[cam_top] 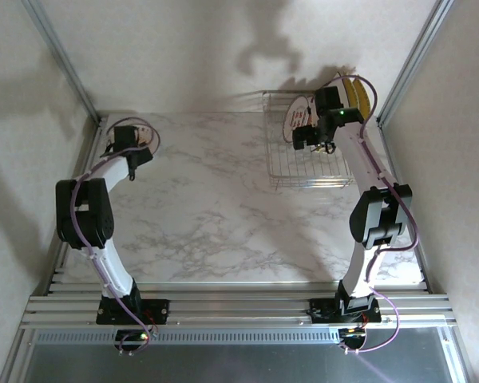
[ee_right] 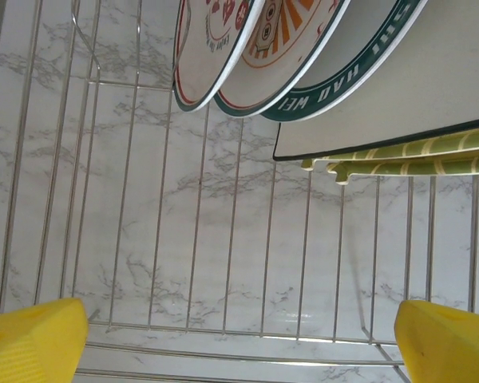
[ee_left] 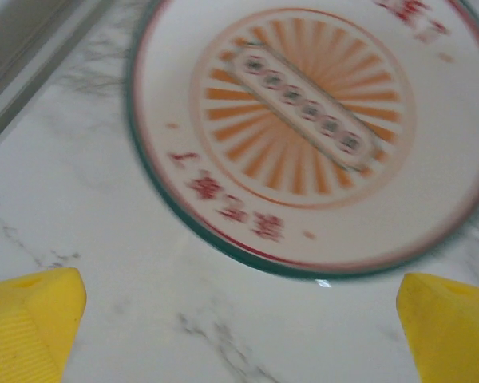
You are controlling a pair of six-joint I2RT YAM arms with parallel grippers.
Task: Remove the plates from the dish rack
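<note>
Silver wire dish rack (cam_top: 305, 169): green-rimmed round plates (ee_right: 259, 52) upright inside | right gripper (ee_right: 239, 335) released above it | left gripper (ee_left: 239, 319) released far left of it, over flat orange-sunburst round plate (ee_left: 303, 128)

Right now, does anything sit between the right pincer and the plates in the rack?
Nothing visible does. The open right pincer faces the plates across the bare wires of the rack.

This is a robot test cell in a lab, not a home. A marble-look desk (cam_top: 223, 207) is boxed in by plain white panels (cam_top: 191, 56) and aluminium posts (cam_top: 60, 56). Slotted aluminium rails (cam_top: 239, 303) run along the desk's near edge, with the left arm (cam_top: 84, 211) and right arm (cam_top: 379, 211) bolted to them. A wire dish rack (cam_top: 303, 171) sits at the desk's far right corner.
</note>
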